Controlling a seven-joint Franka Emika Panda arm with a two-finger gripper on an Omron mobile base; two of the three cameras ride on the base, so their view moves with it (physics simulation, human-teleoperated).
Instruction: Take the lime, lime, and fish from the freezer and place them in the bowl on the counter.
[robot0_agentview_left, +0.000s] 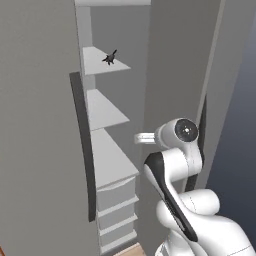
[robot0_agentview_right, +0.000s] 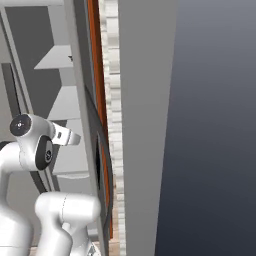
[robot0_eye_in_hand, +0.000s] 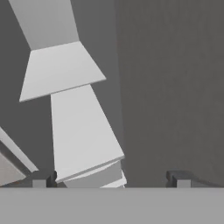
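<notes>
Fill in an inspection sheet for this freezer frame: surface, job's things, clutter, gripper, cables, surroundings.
Surface: the freezer is open, with grey inner shelves stacked one above another and drawers below.
Job's things: the fish lies on the top shelf, near its front edge; limes and bowl nothing seen.
Clutter: nothing seen on the lower shelves.
Gripper: the gripper is open, its two tips wide apart, holding nothing, pointed into the freezer at the lower shelves, well below the fish.
Cables: nothing seen.
Surroundings: the door handle, long and dark, stands left of the shelves; an orange-brown strip runs beside the freezer in the right base view.
</notes>
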